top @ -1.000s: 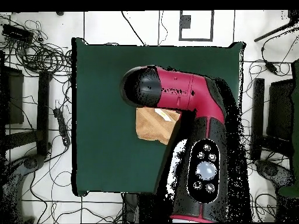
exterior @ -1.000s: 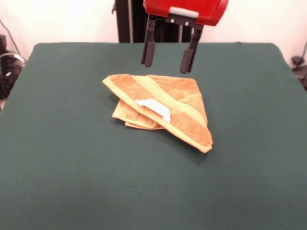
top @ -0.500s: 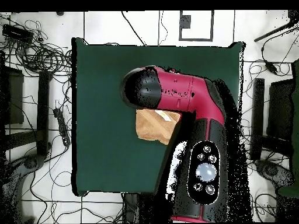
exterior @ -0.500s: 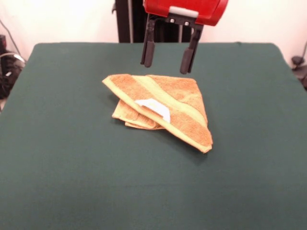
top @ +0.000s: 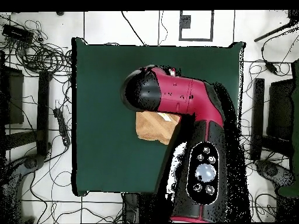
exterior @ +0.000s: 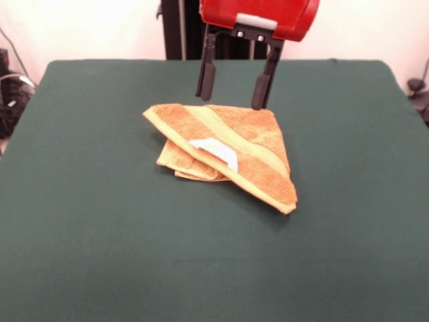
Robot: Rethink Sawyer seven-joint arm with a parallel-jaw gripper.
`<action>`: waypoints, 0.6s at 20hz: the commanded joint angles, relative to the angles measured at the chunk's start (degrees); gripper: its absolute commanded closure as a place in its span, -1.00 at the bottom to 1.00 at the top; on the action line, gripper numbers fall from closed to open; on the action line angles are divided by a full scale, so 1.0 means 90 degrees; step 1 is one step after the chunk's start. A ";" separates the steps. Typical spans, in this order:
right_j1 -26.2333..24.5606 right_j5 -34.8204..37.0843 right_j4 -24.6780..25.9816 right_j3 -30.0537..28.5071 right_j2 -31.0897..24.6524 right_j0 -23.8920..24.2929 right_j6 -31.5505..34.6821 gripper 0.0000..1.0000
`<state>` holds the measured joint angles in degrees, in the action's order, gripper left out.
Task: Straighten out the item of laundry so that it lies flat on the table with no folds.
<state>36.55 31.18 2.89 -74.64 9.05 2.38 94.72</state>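
Observation:
The orange-tan towel (exterior: 228, 153) lies folded into a rough triangle near the middle of the green table (exterior: 100, 235). A paler yellowish band runs across it and a white label (exterior: 216, 150) shows on top. Folded layers stick out at its left underside. My gripper (exterior: 233, 95) hangs open and empty high above the towel's far edge, its two dark fingers (exterior: 206, 80) pointing down. In the overhead view the red arm (top: 181, 96) covers most of the towel (top: 153, 127) and hides the gripper.
The robot's black pedestal (exterior: 181, 30) stands behind the table's far edge. Cables and stands (top: 35, 64) lie on the floor around the table (top: 105, 81).
The gripper has dropped slightly toward the towel's far edge. The towel has not moved.

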 commanded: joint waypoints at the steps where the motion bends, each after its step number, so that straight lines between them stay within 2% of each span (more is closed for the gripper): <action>1: -0.0482 -0.0476 0.0292 -0.1143 -0.0558 -0.0138 0.0691 -1.00; 12: -0.0689 -0.0480 0.0289 -0.1054 -0.0438 -0.0219 0.0728 -1.00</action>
<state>36.20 27.23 2.88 -75.72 9.05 2.37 94.72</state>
